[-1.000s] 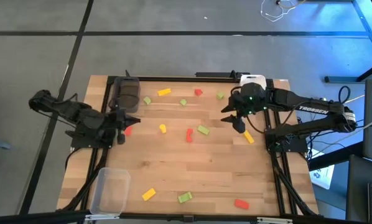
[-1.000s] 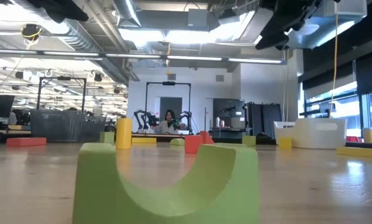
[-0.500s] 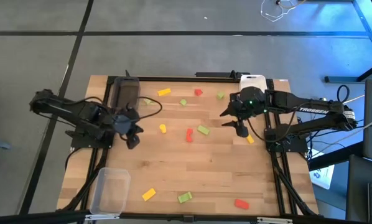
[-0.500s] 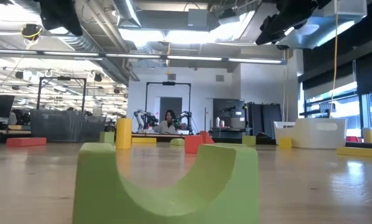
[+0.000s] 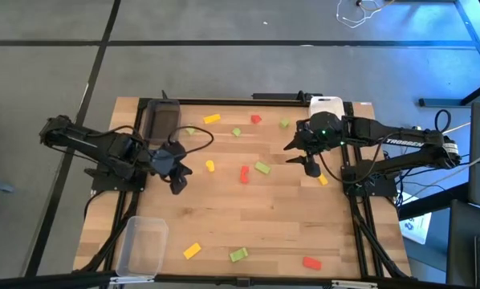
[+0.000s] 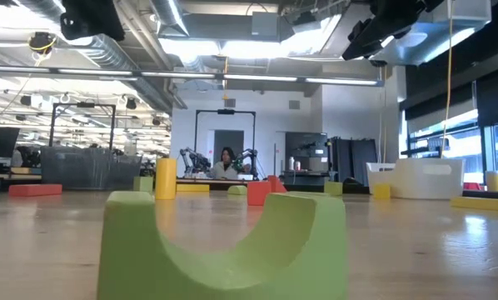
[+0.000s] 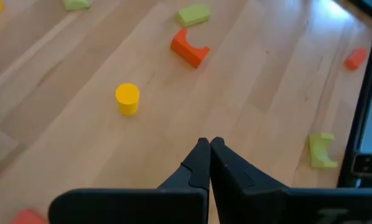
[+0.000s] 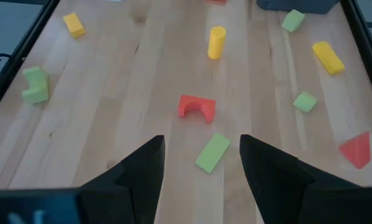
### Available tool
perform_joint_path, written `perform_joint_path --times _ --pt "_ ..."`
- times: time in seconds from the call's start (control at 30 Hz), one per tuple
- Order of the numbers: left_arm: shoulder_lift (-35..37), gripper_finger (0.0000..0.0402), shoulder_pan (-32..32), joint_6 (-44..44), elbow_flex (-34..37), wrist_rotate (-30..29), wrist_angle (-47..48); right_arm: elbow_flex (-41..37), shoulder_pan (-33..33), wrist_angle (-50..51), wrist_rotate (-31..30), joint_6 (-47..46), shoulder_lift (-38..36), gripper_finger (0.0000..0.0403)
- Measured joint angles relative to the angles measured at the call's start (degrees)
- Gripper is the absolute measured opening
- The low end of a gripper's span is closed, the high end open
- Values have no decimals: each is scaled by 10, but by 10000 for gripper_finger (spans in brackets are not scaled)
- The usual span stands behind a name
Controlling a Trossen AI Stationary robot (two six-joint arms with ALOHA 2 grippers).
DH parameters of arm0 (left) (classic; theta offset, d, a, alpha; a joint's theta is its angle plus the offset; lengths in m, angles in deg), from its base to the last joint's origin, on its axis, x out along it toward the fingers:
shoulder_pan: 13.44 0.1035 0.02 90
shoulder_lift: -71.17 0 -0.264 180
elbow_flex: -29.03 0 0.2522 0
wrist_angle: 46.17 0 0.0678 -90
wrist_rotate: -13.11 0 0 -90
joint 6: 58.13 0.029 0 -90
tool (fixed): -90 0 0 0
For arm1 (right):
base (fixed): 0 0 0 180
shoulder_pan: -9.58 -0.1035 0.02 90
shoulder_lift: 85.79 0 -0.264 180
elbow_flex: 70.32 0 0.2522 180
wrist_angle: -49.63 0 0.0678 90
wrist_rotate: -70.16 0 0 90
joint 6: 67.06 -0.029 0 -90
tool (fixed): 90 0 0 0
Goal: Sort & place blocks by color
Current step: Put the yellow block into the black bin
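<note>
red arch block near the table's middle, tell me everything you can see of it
The red arch block is a small solid piece of matte red, plastic-looking, with a flat top and a half-round cutout between two short legs. It lies on its side on the bare wood of the table, near its middle. Nothing touches it: the green bar lies close beside it and the yellow cylinder stands farther off. In the right wrist view it sits ahead of the open right gripper; the shut left gripper also points toward it.
</note>
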Motion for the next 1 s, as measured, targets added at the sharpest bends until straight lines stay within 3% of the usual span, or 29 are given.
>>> perform_joint_path --times 0.37,0.73,1.0 --pt "0 0 0 -128 0 0 3 0 0 0 0 0 0 210" --pt "0 1 6 -159 1 12 23 0 0 0 0 0 0 210" --pt "0 70 6 -175 1 15 21 0 0 0 0 0 0 210"
